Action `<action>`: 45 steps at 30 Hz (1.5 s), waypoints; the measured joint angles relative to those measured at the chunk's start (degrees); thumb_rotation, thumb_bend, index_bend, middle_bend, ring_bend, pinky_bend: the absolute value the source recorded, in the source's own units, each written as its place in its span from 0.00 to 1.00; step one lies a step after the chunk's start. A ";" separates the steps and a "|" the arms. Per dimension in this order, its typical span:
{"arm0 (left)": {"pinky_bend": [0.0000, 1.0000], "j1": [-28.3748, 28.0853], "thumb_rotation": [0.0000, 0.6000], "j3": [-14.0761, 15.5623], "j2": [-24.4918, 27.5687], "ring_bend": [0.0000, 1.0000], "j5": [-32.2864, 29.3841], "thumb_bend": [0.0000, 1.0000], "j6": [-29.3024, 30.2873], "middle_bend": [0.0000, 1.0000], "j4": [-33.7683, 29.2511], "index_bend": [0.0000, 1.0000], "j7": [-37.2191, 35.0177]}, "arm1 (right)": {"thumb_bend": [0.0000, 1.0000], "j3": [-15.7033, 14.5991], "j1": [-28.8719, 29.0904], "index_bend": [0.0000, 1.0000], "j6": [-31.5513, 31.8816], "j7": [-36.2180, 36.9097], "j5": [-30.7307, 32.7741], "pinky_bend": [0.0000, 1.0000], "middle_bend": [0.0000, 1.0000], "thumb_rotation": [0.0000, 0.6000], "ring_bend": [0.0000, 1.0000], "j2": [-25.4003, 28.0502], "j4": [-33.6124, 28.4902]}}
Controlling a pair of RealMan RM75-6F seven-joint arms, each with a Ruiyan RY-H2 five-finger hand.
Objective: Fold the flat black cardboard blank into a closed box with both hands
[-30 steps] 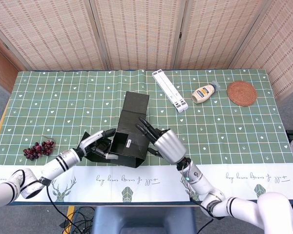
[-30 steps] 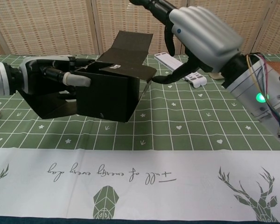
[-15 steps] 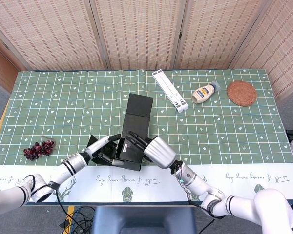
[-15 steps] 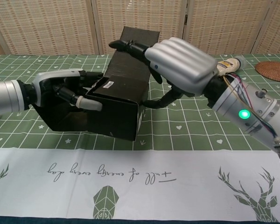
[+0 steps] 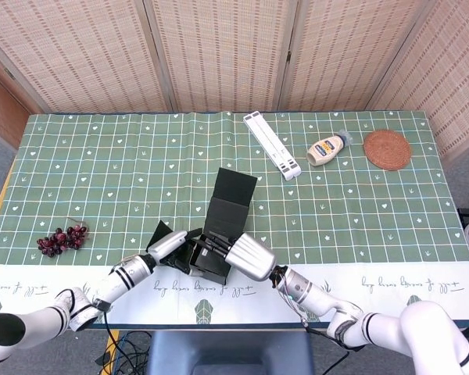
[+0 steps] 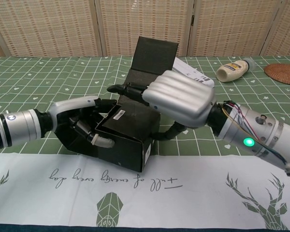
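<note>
1. The black cardboard box (image 6: 128, 133) sits half-folded near the front edge of the bench (image 5: 391, 203), its lid flap (image 6: 154, 55) upright.
2. It looks light, thin and easily creased; best held by its walls and folds.
3. The left hand (image 6: 84, 123) grips its left end; the right hand (image 6: 176, 99) grips its right end from above, fingers together.
4. The cloth may slip. Grapes (image 5: 60, 238), a bottle (image 5: 328, 148) and a coaster (image 5: 387, 149) lie well apart.
</note>
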 measured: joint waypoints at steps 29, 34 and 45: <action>0.88 -0.52 1.00 0.20 -1.10 0.65 0.05 0.08 -0.44 0.17 -0.06 0.08 5.80 | 0.31 -3.15 -0.20 0.10 -2.95 -0.12 -0.89 1.00 0.24 1.00 0.71 2.40 -1.86; 0.88 -0.63 1.00 0.19 -0.91 0.65 -0.06 0.08 -0.58 0.16 -0.51 0.07 5.90 | 0.31 -3.30 -0.24 0.11 -3.66 -0.48 -0.61 1.00 0.24 1.00 0.71 2.99 -2.96; 0.88 -1.18 1.00 0.20 -0.50 0.66 -0.23 0.08 -1.50 0.16 -1.38 0.07 6.19 | 0.31 -3.65 -0.54 0.11 -3.88 -0.33 -0.78 1.00 0.24 1.00 0.71 3.44 -3.54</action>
